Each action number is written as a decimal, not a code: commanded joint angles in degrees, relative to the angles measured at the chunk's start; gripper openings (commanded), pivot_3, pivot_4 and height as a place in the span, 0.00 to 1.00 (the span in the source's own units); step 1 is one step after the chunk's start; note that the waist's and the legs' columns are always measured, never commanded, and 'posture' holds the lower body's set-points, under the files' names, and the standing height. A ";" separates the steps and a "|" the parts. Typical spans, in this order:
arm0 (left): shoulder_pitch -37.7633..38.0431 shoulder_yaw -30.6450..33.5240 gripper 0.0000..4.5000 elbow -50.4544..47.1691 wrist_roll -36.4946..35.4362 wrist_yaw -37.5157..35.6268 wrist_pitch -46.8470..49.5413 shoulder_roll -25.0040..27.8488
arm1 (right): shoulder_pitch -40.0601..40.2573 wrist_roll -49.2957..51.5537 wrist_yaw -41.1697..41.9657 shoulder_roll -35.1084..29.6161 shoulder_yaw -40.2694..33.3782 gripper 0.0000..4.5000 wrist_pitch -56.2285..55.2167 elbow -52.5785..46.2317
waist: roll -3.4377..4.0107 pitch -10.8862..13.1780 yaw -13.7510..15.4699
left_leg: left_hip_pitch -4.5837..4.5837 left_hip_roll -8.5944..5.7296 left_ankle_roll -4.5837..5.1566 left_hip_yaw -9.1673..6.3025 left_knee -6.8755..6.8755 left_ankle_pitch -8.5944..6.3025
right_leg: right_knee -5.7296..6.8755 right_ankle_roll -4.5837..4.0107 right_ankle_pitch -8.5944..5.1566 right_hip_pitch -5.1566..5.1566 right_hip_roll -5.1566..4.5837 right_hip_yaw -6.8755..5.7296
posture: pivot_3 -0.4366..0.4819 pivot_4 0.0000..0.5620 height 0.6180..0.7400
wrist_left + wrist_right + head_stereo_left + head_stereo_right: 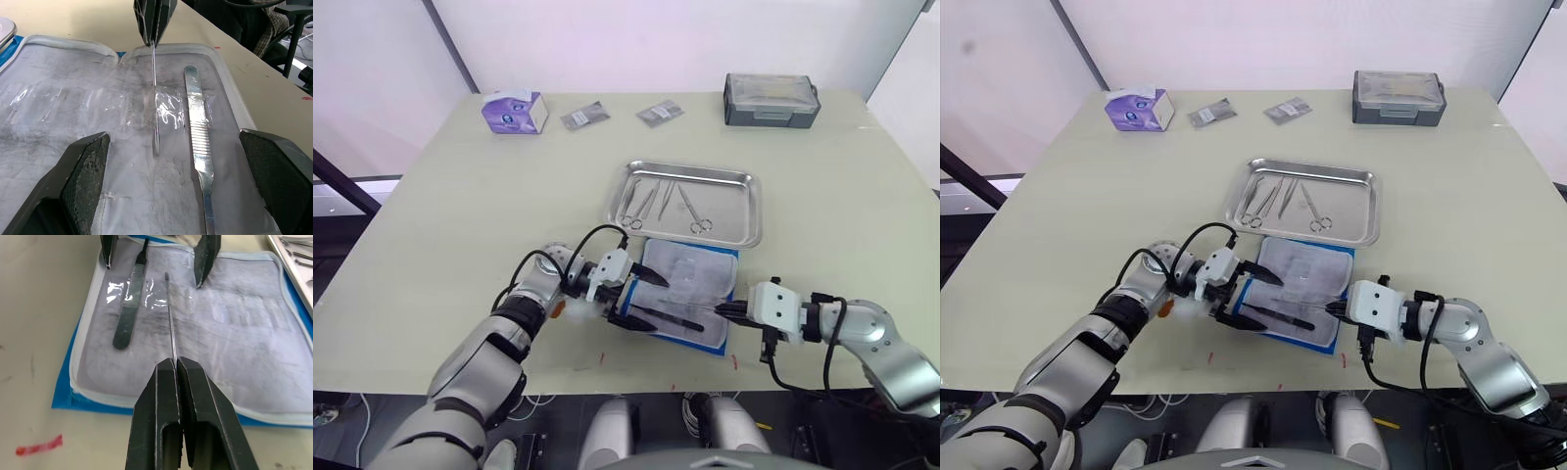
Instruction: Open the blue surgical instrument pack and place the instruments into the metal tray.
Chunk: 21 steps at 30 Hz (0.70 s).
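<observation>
My left gripper [644, 302] straddles the near left corner of the opened blue surgical instrument pack [690, 284], fingers spread wide, blocking that side. My right gripper [722, 309] pinches a thin probe [169, 318] at the pack's right edge. Just beyond, the metal tray [744, 211] touches the pack; its right end lies bare. Table [460, 215] to the left is open.

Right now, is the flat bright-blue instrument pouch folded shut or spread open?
Spread open: the flat bright-blue instrument pouch lies flat, whitish lining up, tools exposed.

Cream table [460, 215] vs pale walls; dark diagonal frame behind, poss. a window edge.
</observation>
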 commanded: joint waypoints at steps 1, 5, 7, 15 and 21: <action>2.75 -3.84 1.00 2.30 1.79 -2.27 0.48 -0.81 | 0.43 1.16 0.81 -1.01 -2.20 0.01 -0.83 -2.68 | 0.00 0.00 0.03 | 0.00 0.00 0.00 0.00 0.00 0.00 | 0.00 0.00 0.00 0.00 0.00 0.00 | 0.48 0.27 0.98; 2.73 -3.85 1.00 2.40 1.79 -2.27 0.45 -0.86 | 0.95 1.67 1.39 -1.97 -3.32 0.01 -0.77 -3.11 | 0.00 0.00 0.05 | 0.00 0.00 0.00 0.00 0.00 0.00 | 0.00 0.00 0.00 0.00 0.00 0.00 | 0.48 0.27 0.98; 2.73 -3.88 1.00 2.45 1.80 -2.27 0.44 -0.90 | 1.34 1.98 1.68 -2.47 -3.99 0.01 -0.85 -3.23 | 0.00 0.00 0.06 | 0.00 0.00 0.00 0.01 0.00 0.00 | 0.00 0.00 0.00 0.00 0.00 0.01 | 0.48 0.27 0.98; 2.66 -4.00 1.00 2.58 1.75 -2.27 0.44 -0.95 | 3.33 3.16 2.69 -4.02 -6.65 0.01 -1.34 -3.68 | 0.00 0.00 0.24 | 0.00 0.00 0.00 0.01 0.00 0.00 | -0.02 0.00 0.00 0.00 0.00 0.01 | 0.48 0.27 0.98; 2.63 -3.91 1.00 2.81 1.71 -2.27 0.40 -0.94 | 6.45 5.07 3.21 -5.43 -10.45 0.01 -0.67 -4.86 | 0.00 0.00 0.35 | 0.00 -0.01 0.00 0.01 0.00 0.00 | -0.01 0.00 0.00 0.00 0.00 0.05 | 0.48 0.27 0.98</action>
